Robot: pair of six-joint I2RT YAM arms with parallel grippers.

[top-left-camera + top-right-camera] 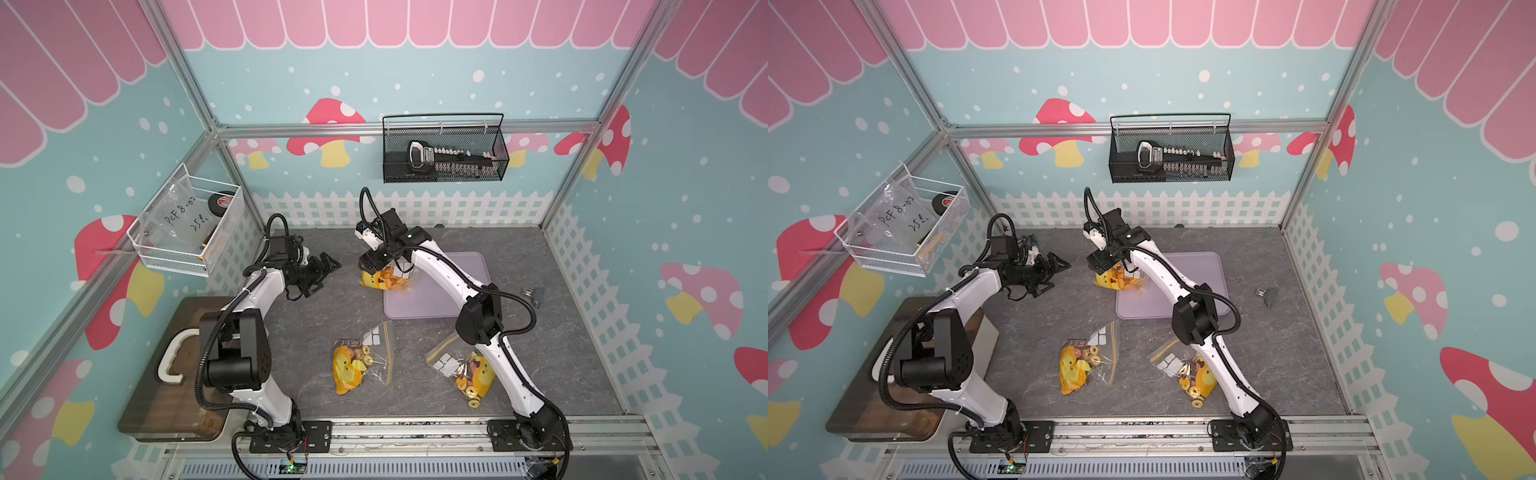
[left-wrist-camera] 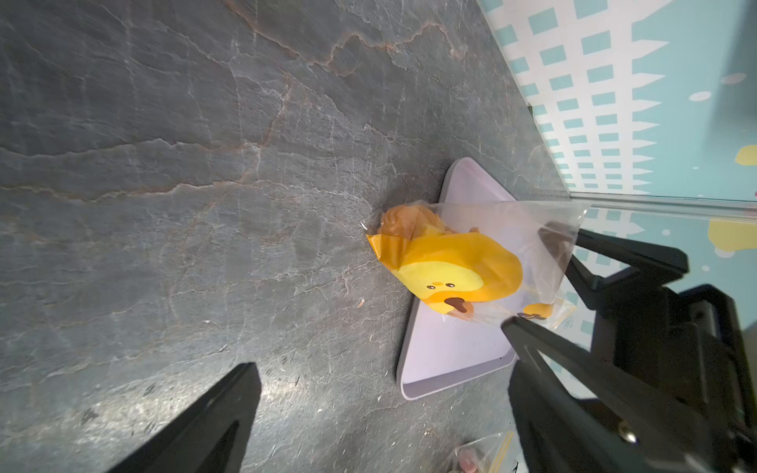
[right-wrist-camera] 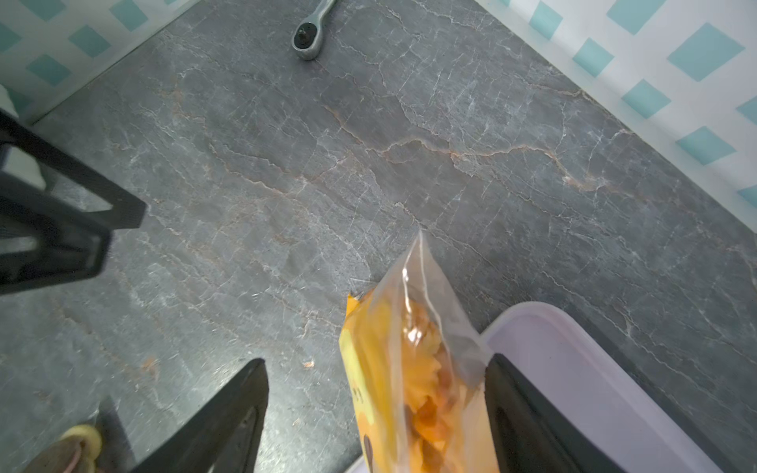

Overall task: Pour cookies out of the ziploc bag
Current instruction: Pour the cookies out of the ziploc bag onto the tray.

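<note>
You are straddling the upright ziploc bag (image 1: 384,280), cookies (image 3: 426,393) inside, with the right gripper (image 3: 377,364) open around it at the tray (image 1: 417,306) edge, presumably so contents can spill there, while the left gripper (image 1: 328,274) is hovering wide open nearby.

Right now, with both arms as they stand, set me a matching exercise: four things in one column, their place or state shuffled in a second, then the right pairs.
1. left gripper
2. upright ziploc bag
3. lavender tray
4. black mesh basket

A. hangs on the back wall
B. lies flat on the grey table
C. open, holding nothing
D. between the jaws of the right gripper, at the tray's edge

Pairs: 1-C, 2-D, 3-B, 4-A
</note>
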